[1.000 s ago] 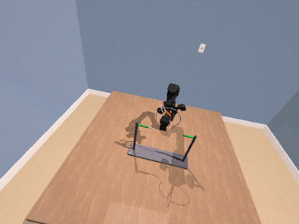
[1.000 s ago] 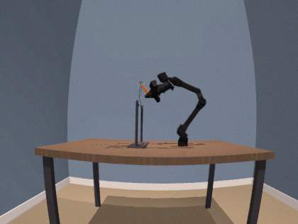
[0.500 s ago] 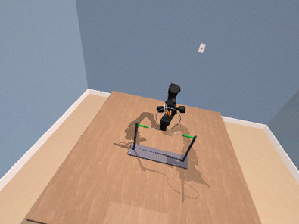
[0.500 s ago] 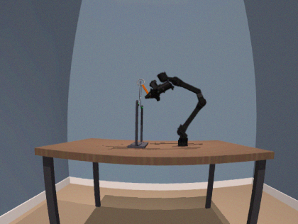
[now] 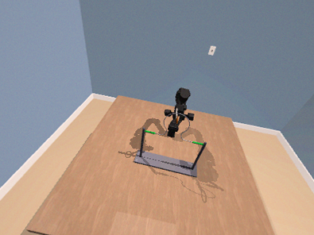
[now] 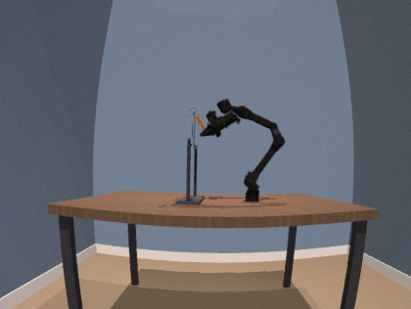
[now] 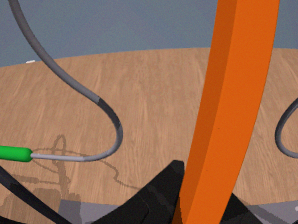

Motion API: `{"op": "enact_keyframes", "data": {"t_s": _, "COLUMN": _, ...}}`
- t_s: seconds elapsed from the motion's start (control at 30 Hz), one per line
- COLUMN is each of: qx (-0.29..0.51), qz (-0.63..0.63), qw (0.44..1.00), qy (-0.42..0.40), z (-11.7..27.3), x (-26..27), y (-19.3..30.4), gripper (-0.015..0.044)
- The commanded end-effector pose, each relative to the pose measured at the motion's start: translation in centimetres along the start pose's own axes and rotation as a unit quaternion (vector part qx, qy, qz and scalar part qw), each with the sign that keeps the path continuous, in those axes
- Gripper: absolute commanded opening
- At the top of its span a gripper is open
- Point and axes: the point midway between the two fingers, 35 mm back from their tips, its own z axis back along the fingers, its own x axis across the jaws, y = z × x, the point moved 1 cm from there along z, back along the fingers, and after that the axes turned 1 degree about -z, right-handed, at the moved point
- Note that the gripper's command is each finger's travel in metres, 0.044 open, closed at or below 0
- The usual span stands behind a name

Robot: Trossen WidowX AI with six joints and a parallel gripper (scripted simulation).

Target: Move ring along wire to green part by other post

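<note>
The ring (image 6: 189,113) surrounds the top of the grey wire (image 5: 190,127) (image 6: 194,129) (image 7: 50,57) in the exterior view, near the middle of its arch; contact cannot be told. The orange handle (image 5: 178,118) (image 6: 201,122) (image 7: 230,110) slants down from the ring to my gripper (image 6: 204,133) (image 7: 186,172), which is shut on it. The green parts show in the top view, left (image 5: 150,132) and right (image 5: 198,143); one green part (image 7: 15,153) is at the left in the wrist view. The ring is out of the wrist view, and its outline is faint in the top view.
The left post (image 5: 142,143) and right post (image 5: 199,155) stand on a grey base (image 5: 159,163) on the wooden table (image 5: 93,193) (image 6: 147,212). The wire bends inward at both lower ends of its arch. The arm reaches over from behind the fixture.
</note>
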Motion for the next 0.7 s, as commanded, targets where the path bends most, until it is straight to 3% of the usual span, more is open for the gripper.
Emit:
{"op": "enact_keyframes", "data": {"t_s": 0.0, "qx": -0.005, "qz": 0.024, "qw": 1.0, "qy": 0.014, "z": -0.01, "x": -0.2, "y": -0.02, "gripper": -0.015}}
{"op": "enact_keyframes", "data": {"t_s": 0.67, "qx": -0.022, "qz": 0.137, "qw": 0.987, "qy": 0.079, "z": -0.08, "x": -1.15, "y": -0.14, "gripper": -0.015}}
